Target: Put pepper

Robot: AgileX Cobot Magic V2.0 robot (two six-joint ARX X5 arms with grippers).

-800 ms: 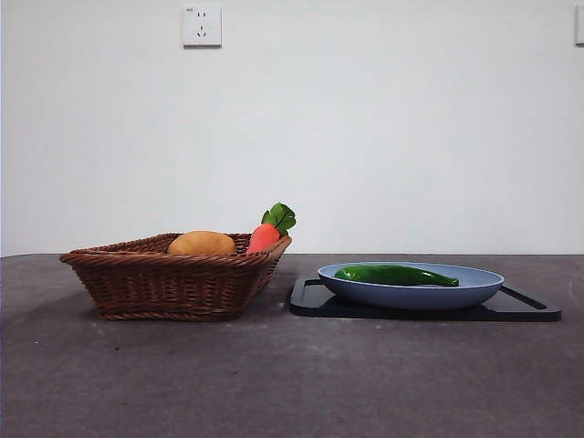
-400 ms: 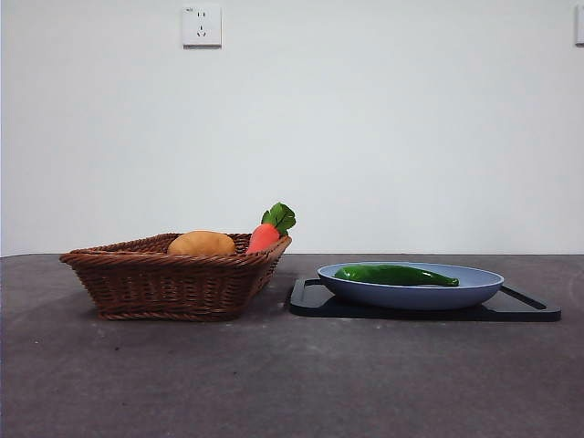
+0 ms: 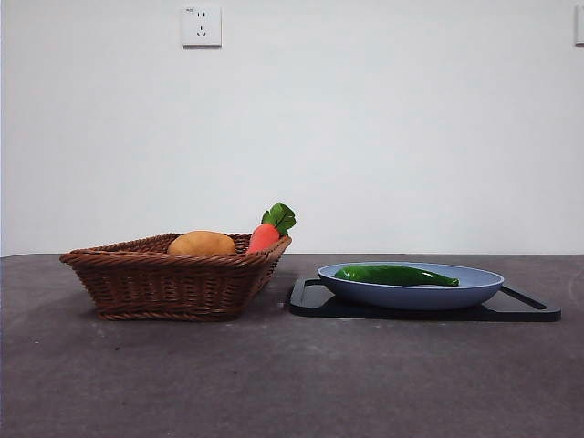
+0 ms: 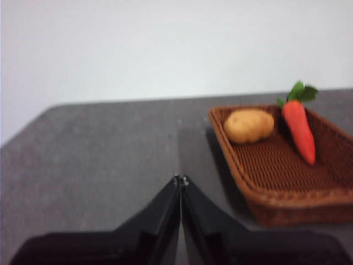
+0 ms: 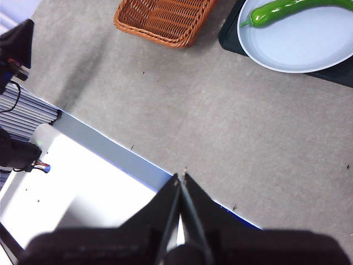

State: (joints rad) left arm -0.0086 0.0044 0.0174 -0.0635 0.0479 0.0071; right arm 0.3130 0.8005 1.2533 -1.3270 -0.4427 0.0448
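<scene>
Honestly, nothing has budged over the last second: the pepper (image 3: pixel 396 275) lies in the same spot on the blue plate (image 3: pixel 474 290), well beyond the right gripper (image 5: pixel 181 178), whose jaws are pressed together over bare surface (image 3: pixel 292 374). Left gripper (image 4: pixel 180 179) is likewise pinched closed with nothing in it, the basket (image 4: pixel 287 193) just off to its side. So the pick-up hasn't started, I'd say. No readable labels or writing anywhere.
</scene>
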